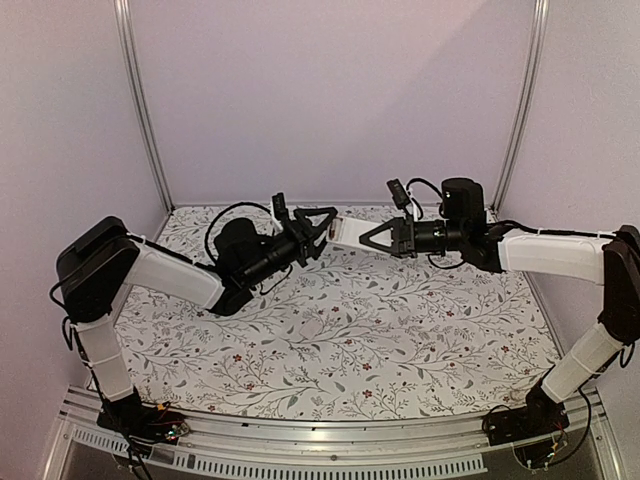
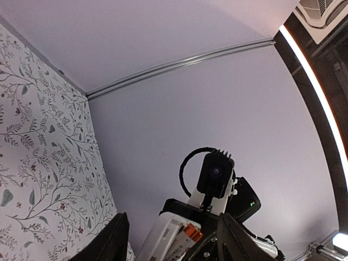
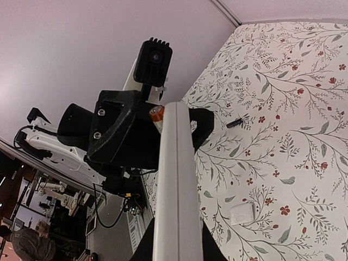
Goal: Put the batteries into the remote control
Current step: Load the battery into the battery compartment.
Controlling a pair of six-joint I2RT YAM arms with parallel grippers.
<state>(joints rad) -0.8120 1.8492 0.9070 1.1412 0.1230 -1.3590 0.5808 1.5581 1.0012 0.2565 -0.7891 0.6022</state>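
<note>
My right gripper (image 1: 368,238) is shut on the white remote control (image 1: 345,231) and holds it in the air above the back of the table. In the right wrist view the remote (image 3: 176,185) stands edge-on between my fingers (image 3: 175,249). My left gripper (image 1: 326,233) is open, its jaws either side of the remote's far end. In the left wrist view (image 2: 173,231) a battery with an orange tip (image 2: 191,232) lies in the remote's open back (image 2: 163,234). That tip also shows in the right wrist view (image 3: 156,113). A second dark battery (image 3: 234,123) lies on the table.
A small white square cover (image 3: 242,213) lies on the floral tablecloth (image 1: 340,330) below the remote. Lilac walls (image 1: 330,90) close the back and both sides. The right arm's wrist camera (image 2: 216,173) sits just behind the remote.
</note>
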